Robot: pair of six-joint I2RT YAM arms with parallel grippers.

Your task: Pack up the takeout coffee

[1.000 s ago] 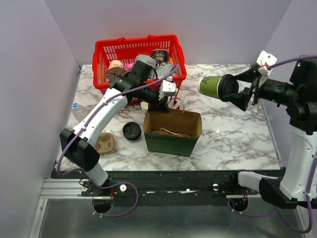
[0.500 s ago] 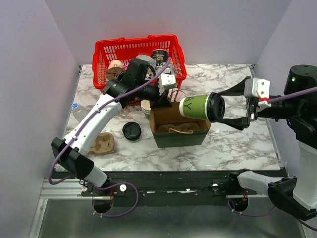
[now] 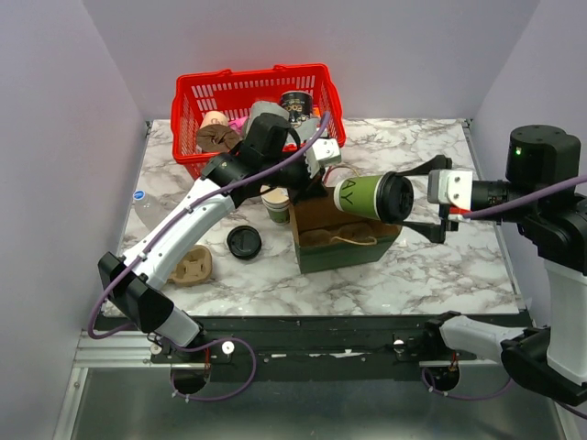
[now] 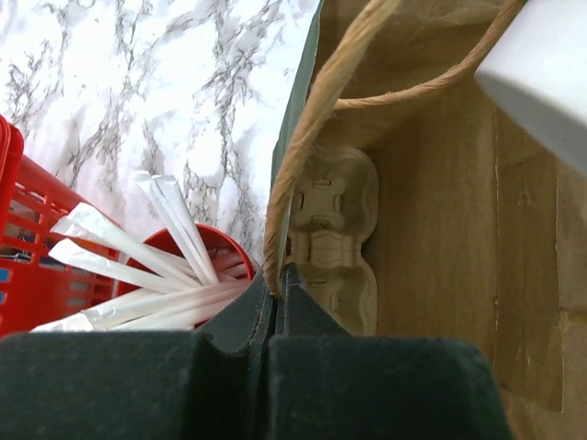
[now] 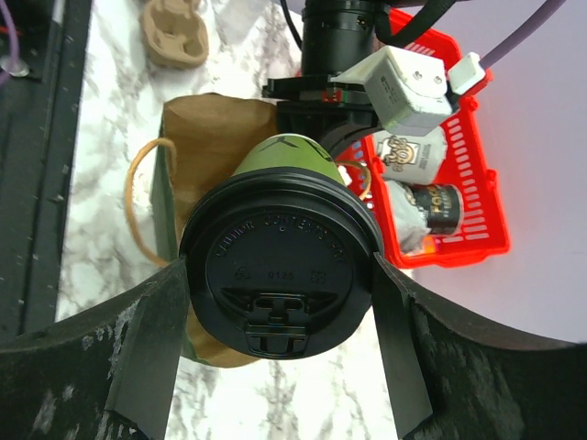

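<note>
Right gripper (image 5: 280, 275) clamped on olive-green, black-lidded takeout coffee (image 3: 358, 197); left gripper (image 4: 275, 280) pinching paper bag (image 3: 348, 255).

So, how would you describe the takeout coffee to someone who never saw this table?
Find the green paper bag in the middle of the marble table. Just over its opening, the right pincer holds the takeout coffee on its side. It is the only green cup with a black lid.

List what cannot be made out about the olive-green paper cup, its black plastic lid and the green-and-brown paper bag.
Top view: print on the olive-green paper cup curves out of sight; only "AY" shows.
Right wrist view: the black plastic lid hides the cup's contents.
Left wrist view: a moulded pulp carrier hides most of the floor of the green-and-brown paper bag.
</note>
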